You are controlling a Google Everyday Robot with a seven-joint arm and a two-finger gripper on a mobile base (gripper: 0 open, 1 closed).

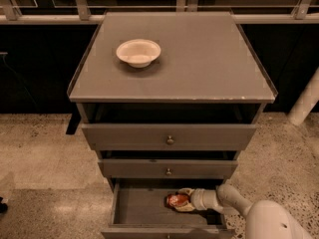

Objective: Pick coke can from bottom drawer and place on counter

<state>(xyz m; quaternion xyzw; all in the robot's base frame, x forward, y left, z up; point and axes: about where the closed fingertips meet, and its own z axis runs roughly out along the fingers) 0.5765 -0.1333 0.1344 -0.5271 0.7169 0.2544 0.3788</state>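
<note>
Little is done — pincer (pixel 181 200) at the coke can (pixel 175 200) in the bottom drawer (pixel 139 209), grip impossible to tell; tabletop (pixel 204 59) placement remains.

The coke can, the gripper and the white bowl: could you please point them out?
coke can (pixel 175 200), camera view, its red side.
gripper (pixel 185 199), camera view, between its fingertips, in the bottom drawer (pixel 144 205).
white bowl (pixel 138 51), camera view, its inside.

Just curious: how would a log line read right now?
gripper: at can | can: in open bottom drawer | bowl: on counter
</note>
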